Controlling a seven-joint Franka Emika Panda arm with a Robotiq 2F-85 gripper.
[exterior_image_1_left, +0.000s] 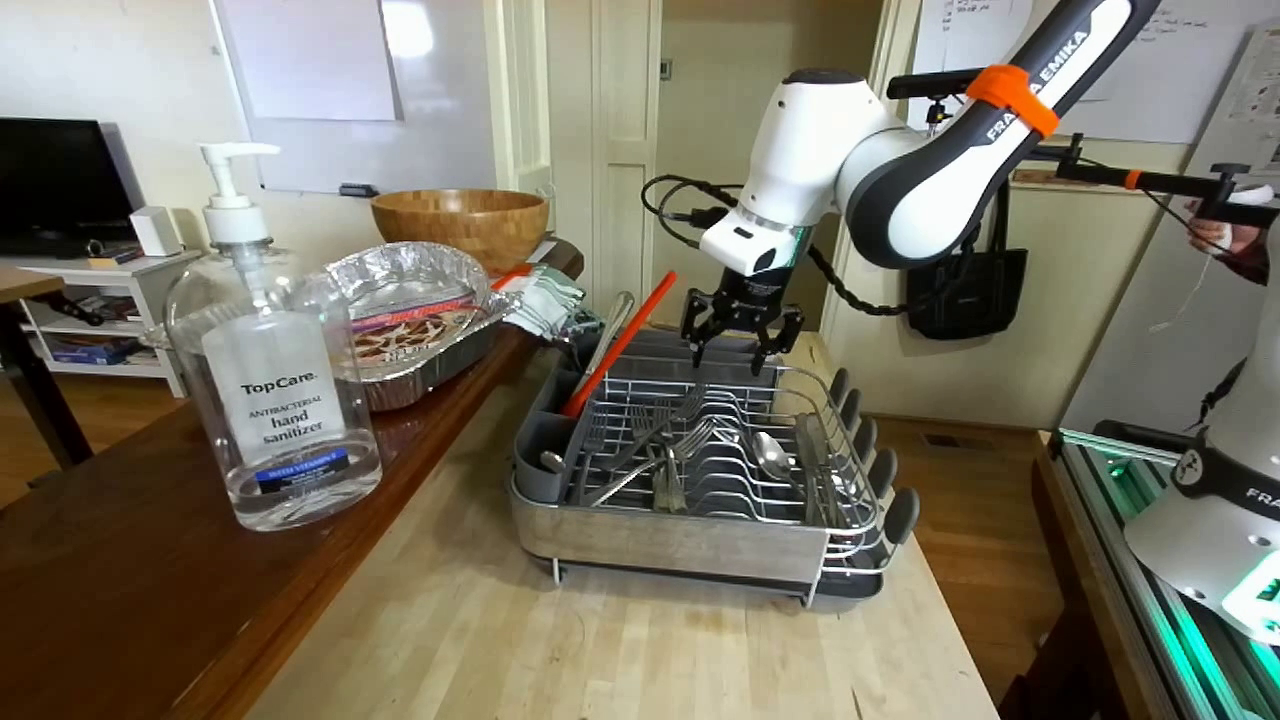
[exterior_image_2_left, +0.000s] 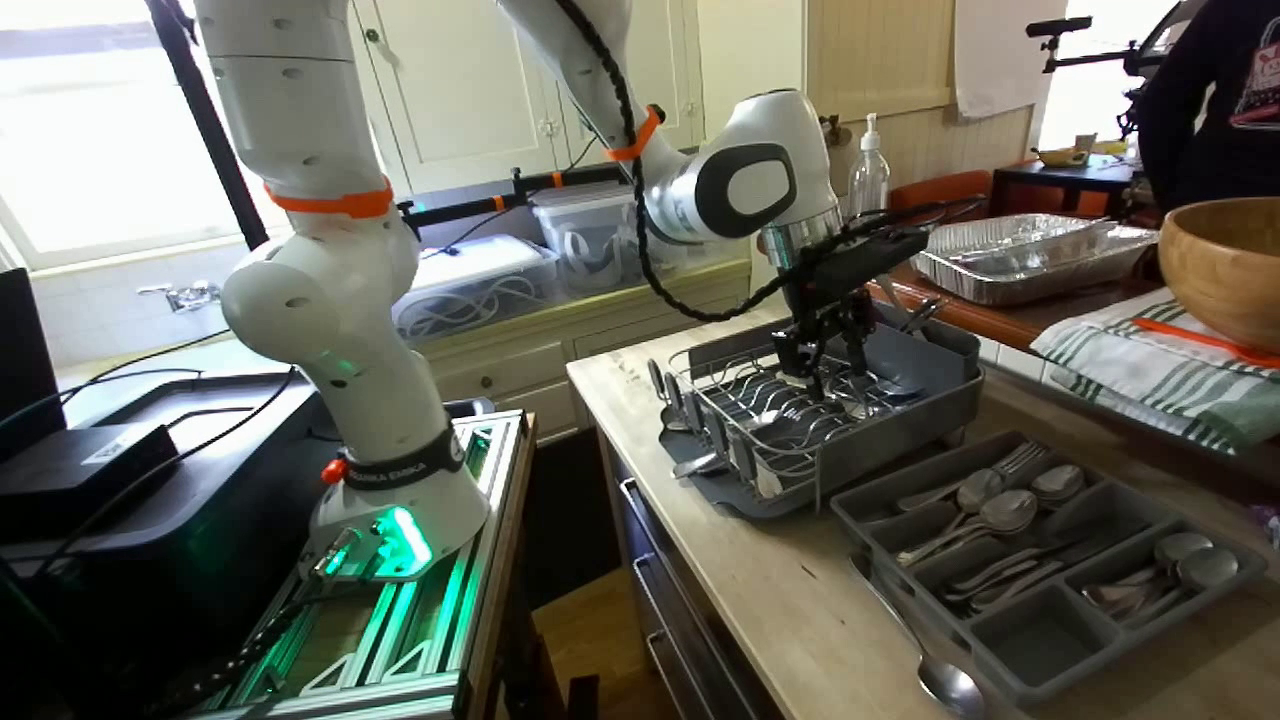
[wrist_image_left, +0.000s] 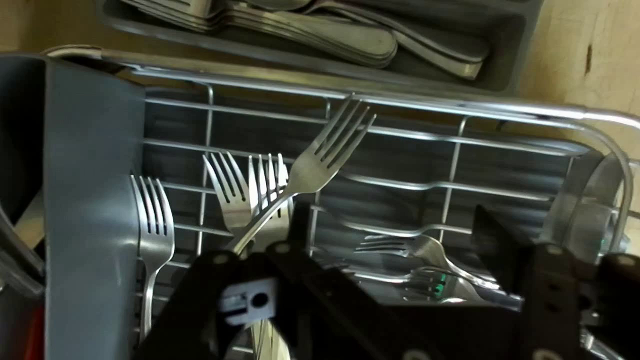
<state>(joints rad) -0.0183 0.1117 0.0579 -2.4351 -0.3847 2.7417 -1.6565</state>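
My gripper (exterior_image_1_left: 727, 363) stands open above the metal dish rack (exterior_image_1_left: 660, 540), its fingers pointing down and apart. Nothing is held between them. In the wrist view, a fork (wrist_image_left: 425, 247) lies lower in the rack, seen through the gap between the fingers. Close by the left finger, a raised fork (wrist_image_left: 310, 172) rests slantwise across other forks (wrist_image_left: 232, 202), its handle partly hidden behind the gripper. Another fork (wrist_image_left: 155, 235) lies farther left along the grey divider (wrist_image_left: 90, 200). A spoon (exterior_image_1_left: 770, 455) and several knives (exterior_image_1_left: 815, 460) also lie in the rack.
A grey cutlery tray (exterior_image_2_left: 1045, 635) with sorted forks, knives and spoons sits beside the rack. A large spoon (exterior_image_2_left: 950, 685) lies on the counter. A red utensil (exterior_image_1_left: 620, 345) sticks up from the rack's caddy. Foil pans (exterior_image_1_left: 415, 300) and a sanitizer bottle (exterior_image_1_left: 285, 400) stand on the ledge.
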